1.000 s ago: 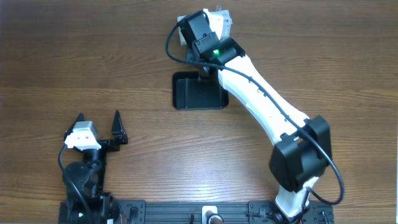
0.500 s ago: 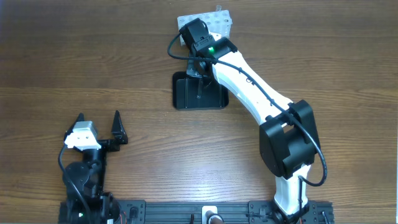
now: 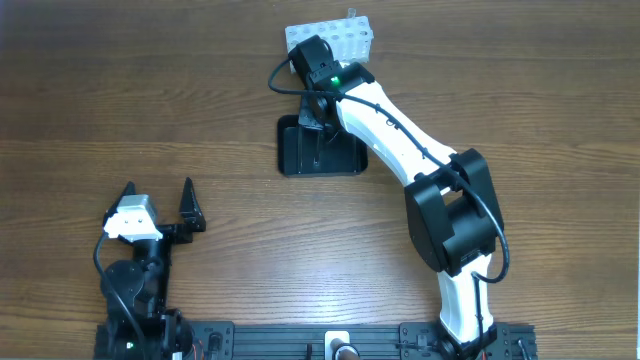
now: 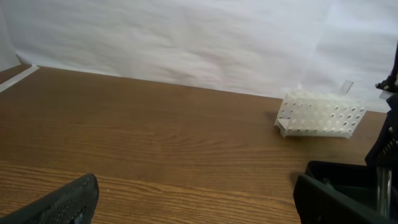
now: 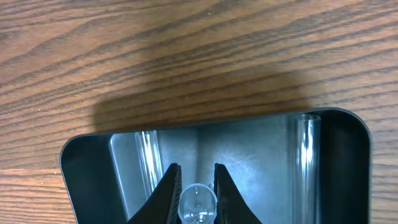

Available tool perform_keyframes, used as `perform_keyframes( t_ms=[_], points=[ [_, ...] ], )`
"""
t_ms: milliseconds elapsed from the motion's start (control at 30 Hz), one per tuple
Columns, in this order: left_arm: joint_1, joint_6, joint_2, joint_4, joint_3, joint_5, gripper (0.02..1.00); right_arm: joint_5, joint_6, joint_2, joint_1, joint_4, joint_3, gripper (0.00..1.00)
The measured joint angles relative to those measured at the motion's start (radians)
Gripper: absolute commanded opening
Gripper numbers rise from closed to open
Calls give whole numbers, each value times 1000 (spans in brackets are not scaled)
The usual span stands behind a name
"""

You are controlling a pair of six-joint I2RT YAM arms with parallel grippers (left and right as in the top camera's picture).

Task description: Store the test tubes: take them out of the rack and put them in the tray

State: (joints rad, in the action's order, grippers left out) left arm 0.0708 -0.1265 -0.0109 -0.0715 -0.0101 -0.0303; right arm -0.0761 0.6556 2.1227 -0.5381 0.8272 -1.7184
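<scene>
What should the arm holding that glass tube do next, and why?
Probably lower a little and open. The right gripper holds a test tube directly over the black tray, where two more tubes already lie, so it likely only needs releasing.

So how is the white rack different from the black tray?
The rack is white and dotted with holes; the tray is black with a smooth floor. The rack is a raised block; the tray is low, and test tubes lie flat in it. Both rest on the wooden table.
</scene>
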Motion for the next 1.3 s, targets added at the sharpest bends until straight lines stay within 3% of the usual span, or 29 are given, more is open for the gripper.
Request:
perform_keyframes(
  t_ms=[800,1300],
  points=[
    [0,0,0,0,0,0,998,16,2,55,0,-27,0,62],
    [0,0,0,0,0,0,1000,46,4,64,0,-43,-25,327]
  ],
)
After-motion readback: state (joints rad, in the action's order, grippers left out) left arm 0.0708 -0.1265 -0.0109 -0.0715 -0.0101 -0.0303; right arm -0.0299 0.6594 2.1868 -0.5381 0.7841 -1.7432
